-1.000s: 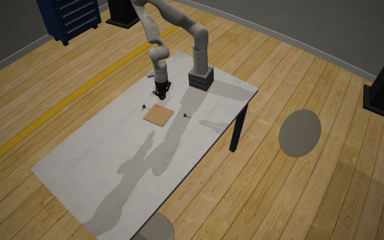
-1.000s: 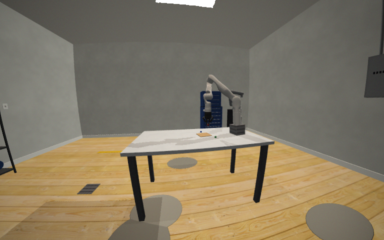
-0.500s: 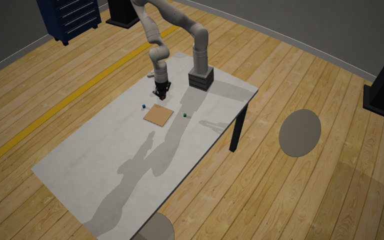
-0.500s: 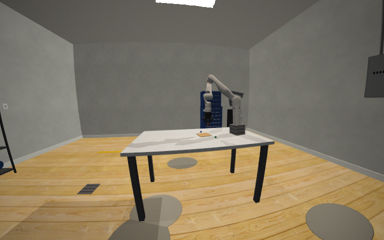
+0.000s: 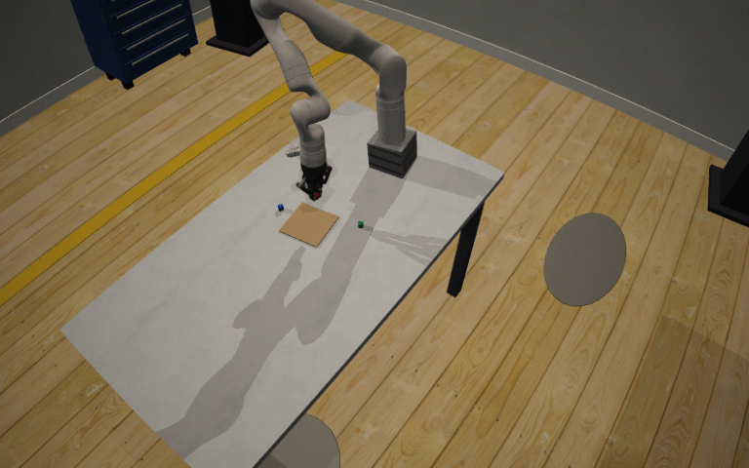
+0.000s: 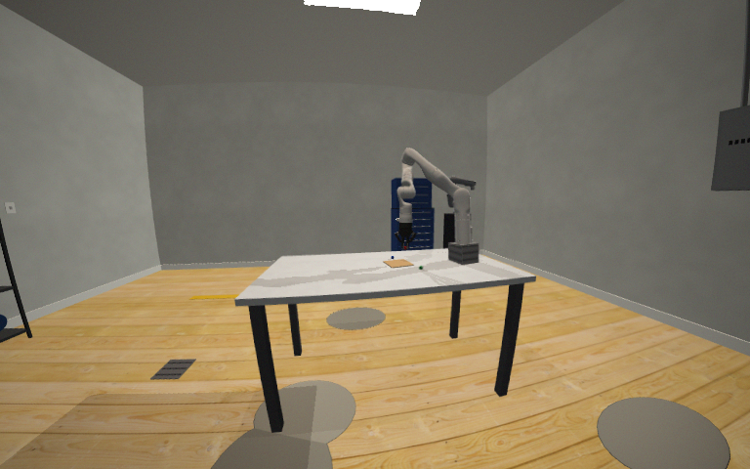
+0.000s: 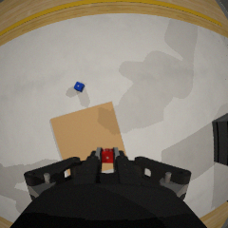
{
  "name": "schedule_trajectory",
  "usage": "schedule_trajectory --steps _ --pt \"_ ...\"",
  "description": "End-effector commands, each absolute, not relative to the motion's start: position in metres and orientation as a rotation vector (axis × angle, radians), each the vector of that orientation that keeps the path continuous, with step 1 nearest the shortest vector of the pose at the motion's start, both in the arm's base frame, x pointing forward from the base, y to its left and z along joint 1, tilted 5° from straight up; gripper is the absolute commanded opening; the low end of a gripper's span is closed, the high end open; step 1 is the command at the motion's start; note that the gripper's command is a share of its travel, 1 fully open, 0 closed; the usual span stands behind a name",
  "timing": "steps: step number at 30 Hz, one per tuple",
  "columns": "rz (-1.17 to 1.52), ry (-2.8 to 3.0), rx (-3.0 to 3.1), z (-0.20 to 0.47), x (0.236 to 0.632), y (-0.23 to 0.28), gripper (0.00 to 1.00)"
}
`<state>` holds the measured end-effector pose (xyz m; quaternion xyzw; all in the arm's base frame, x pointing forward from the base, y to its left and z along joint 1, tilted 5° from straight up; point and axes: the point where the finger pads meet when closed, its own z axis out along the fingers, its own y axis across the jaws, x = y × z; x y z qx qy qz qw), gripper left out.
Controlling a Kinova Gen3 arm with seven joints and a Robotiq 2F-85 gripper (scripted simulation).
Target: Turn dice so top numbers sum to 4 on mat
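Observation:
My gripper (image 7: 107,154) is shut on a small red die (image 7: 107,156) and points straight down. In the top view the gripper (image 5: 315,194) hangs just above the far edge of the tan square mat (image 5: 309,223). The mat lies flat on the grey table and also shows in the wrist view (image 7: 87,130). A blue die (image 5: 279,207) sits on the table just off the mat's left corner, also in the wrist view (image 7: 79,86). A green die (image 5: 360,224) sits on the table to the right of the mat. No die lies on the mat.
The arm's dark base block (image 5: 390,151) stands on the table behind the mat. A blue drawer cabinet (image 5: 135,31) and black stands sit on the floor beyond the table. The table edge runs well to the right of the green die.

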<state>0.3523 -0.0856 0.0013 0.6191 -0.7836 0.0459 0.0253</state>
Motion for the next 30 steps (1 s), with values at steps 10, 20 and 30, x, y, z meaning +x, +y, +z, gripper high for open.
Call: schedule_trajectory --steps 10,20,30 --pt "0.117 -2.412 1.920 -0.049 0.348 -0.084 0.11" --pt "0.117 -2.412 1.920 -0.073 0.348 -0.087 0.11" --pt "0.117 -2.412 1.920 -0.074 0.348 -0.087 0.11"
